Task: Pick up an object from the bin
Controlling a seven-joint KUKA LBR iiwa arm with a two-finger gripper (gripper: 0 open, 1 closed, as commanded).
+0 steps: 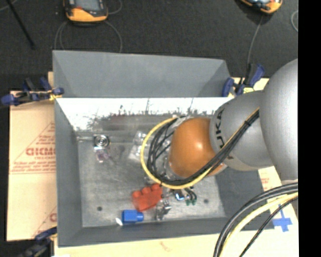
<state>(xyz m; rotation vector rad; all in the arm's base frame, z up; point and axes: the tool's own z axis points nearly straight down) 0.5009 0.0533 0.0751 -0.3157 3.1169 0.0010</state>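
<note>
The grey metal bin [67,165] has sloping walls and a flat, scratched floor, and only a few loose things lie in it. At the near side, about the middle, lies a red plastic piece [147,198] with a lumpy shape. Just beside it, nearer and to the left, is a small blue block [132,216]. To the right of the blue block lies a small metal part [161,211], and a little dark-green thing [191,200] is further right. At the far left of the floor stands a small shiny round thing [101,142], and a clear plastic piece [137,146] is near it, to the right.

The arm [266,130] comes in from the right, its orange cover [189,145] ringed by yellow and black cables [150,150]. The gripper [166,193] is low under this cover, just right of the red piece and very close to it. Whether it is wide or narrow I cannot tell, and I cannot tell if it touches the piece.

The bin stands on light tan cardboard, and the floor [160,25] beyond is dark. On its far side lie two orange-and-black devices – one at the left [86,10], one at the right [263,4].
</note>
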